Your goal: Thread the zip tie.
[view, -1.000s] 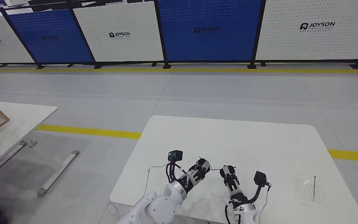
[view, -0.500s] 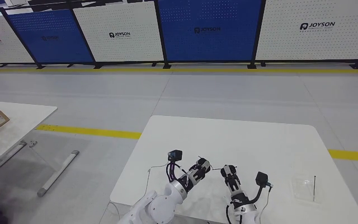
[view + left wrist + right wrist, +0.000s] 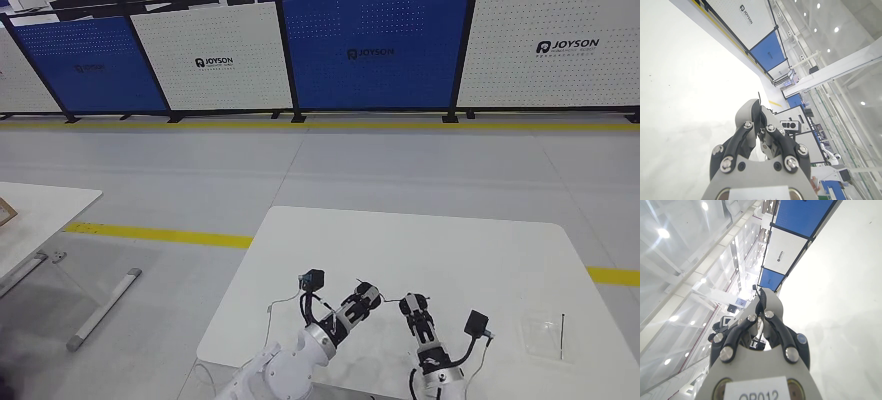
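Top view, arms: the left arm (image 3: pixel 322 338) and right arm (image 3: pixel 432 352) sit close together over the near part of the desk (image 3: pixel 420 240), their tips angled toward each other with a small gap between them.
Top view, change: over the last second both arms have slid a little toward the right arm's side of the desk. The gap between the tips looks about the same (no closing-in yet).
Left wrist, jaws: the left jaws are pressed together on the zip tie (image 3: pixel 759 98). Its thin black tail pokes out past the tips, held clear above the desk.
Right wrist, jaws: the right jaws are likewise clamped tight on the zip tie (image 3: pixel 754 287). Its small square head stands just beyond the tips, also off the desk.
Strap between the arms: a thin dark line across the gap in the top view, running nearly straight.
Meaning for threading: the shift reads as repositioning, not insertion. Tail and head are both presented but still apart, so the fine alignment of tail into head is probably next.
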